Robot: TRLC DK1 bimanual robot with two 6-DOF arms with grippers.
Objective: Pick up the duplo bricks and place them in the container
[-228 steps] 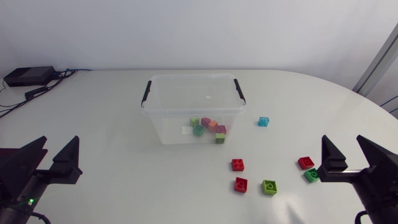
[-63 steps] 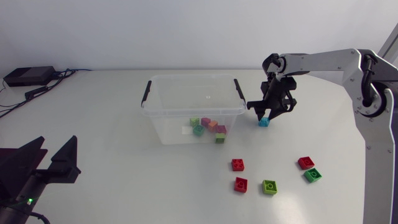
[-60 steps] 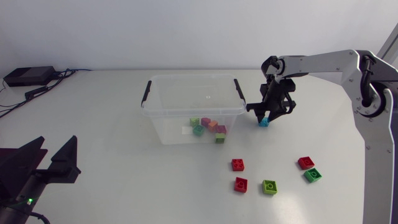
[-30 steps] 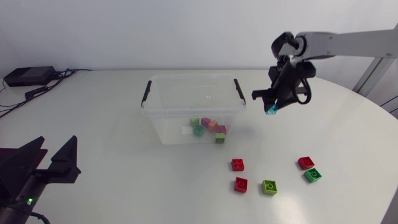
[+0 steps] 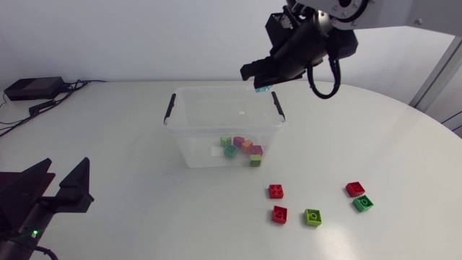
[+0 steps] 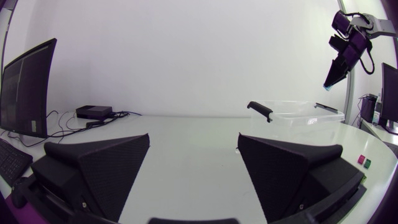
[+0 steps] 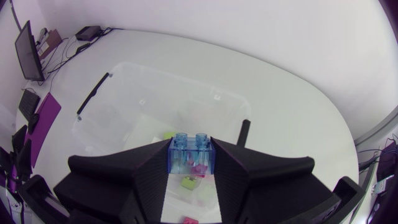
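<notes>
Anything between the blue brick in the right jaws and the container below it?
Nothing; the right wrist view shows only air between the blue brick and the open container.

In the head view the right arm runs out past the far edge, its claw hides all but a sliver of the blue brick, and the bricks inside the container overlap too much to count.

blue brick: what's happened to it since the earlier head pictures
The right gripper swung in from rest, shut on the blue brick lying beside the container, then lifted it and carried it over the container. The left gripper, the five loose bricks and those inside the container stayed put.
</notes>
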